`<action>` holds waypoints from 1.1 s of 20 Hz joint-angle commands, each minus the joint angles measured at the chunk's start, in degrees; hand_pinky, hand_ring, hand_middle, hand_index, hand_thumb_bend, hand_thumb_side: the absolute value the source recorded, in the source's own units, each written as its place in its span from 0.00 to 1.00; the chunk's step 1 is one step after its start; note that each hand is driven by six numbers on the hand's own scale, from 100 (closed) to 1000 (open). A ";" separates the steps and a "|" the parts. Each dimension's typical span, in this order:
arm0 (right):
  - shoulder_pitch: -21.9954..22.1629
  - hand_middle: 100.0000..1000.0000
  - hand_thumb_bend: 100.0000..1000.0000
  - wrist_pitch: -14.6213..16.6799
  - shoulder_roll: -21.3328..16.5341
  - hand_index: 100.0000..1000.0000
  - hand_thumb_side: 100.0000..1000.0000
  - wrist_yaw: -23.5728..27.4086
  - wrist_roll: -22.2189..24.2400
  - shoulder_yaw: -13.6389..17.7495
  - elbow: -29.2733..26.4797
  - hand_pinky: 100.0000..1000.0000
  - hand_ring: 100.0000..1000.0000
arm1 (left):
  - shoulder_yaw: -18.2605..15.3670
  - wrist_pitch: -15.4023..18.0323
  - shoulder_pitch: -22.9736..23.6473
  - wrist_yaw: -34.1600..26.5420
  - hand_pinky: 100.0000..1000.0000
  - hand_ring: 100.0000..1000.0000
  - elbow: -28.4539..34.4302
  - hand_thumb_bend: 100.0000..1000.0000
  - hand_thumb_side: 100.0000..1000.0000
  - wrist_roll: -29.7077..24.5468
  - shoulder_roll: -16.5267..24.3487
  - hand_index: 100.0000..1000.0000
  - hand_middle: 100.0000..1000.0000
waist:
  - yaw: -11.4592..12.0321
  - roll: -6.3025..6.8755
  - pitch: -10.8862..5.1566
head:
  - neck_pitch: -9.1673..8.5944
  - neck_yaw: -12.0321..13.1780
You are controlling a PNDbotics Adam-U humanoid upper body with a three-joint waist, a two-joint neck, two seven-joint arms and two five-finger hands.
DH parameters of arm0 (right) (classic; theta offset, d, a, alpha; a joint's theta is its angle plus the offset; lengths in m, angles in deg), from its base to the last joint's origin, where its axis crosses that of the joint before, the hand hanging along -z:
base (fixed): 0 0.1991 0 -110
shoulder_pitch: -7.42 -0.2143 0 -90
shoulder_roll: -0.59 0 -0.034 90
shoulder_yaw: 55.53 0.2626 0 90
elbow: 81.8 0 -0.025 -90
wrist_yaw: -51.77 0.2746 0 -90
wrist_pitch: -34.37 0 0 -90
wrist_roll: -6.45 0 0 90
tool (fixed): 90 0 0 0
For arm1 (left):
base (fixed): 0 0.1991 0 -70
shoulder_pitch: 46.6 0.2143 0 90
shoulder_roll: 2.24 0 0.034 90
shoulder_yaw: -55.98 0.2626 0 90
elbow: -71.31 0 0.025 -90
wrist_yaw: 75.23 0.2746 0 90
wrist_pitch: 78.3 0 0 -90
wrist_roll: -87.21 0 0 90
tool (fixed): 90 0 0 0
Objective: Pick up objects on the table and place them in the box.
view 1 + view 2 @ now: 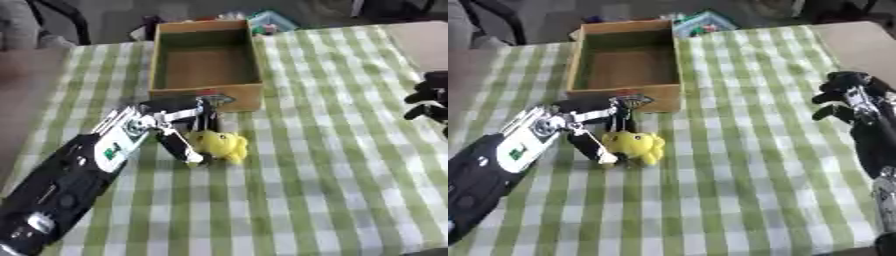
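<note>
A small yellow plush toy [222, 144] lies on the green-checked tablecloth [315, 165], just in front of the brown cardboard box [206, 60]. The box stands open and looks empty inside. My left hand [179, 127] reaches in from the lower left, its fingers curled down against the toy's left side and top; whether they have closed round it is hard to tell. My right hand [846, 97] hovers at the right edge of the table, fingers curled, holding nothing.
A teal container [706, 22] with small coloured items sits behind the box at the table's far edge. Bare wood shows along the table's left side [22, 100] and at the top right corner. Chairs stand beyond the far edge.
</note>
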 commanded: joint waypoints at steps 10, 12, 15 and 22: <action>-0.29 0.53 0.00 -0.07 -0.97 0.65 0.49 -0.15 -0.18 0.57 -0.94 0.40 0.54 | -1.65 -2.48 -1.24 -6.95 0.30 0.40 9.70 0.17 0.04 -1.11 5.08 0.33 0.30 | 0.53 -0.05 -1.06 | 0.73 -0.08; -0.22 0.53 0.00 -0.07 -1.03 0.65 0.49 -0.18 -0.19 0.57 -0.90 0.40 0.54 | -2.46 -3.43 -1.46 -7.94 0.30 0.40 12.12 0.17 0.03 -1.14 6.52 0.33 0.30 | 0.55 0.01 -1.16 | 0.80 -0.19; -0.17 0.53 0.00 -0.09 -1.06 0.65 0.49 -0.22 -0.19 0.57 -0.81 0.40 0.54 | -3.93 -5.00 -1.71 -8.56 0.30 0.40 13.76 0.18 0.03 -0.02 7.71 0.33 0.30 | 0.38 0.04 -1.22 | 0.71 -0.23; -0.14 0.53 0.00 -0.06 -1.11 0.65 0.49 -0.26 0.02 0.37 -0.67 0.40 0.54 | -8.42 -6.47 -3.92 -4.85 0.31 0.40 10.01 0.21 0.02 5.59 8.29 0.35 0.31 | -0.19 0.01 -1.30 | 0.68 -0.33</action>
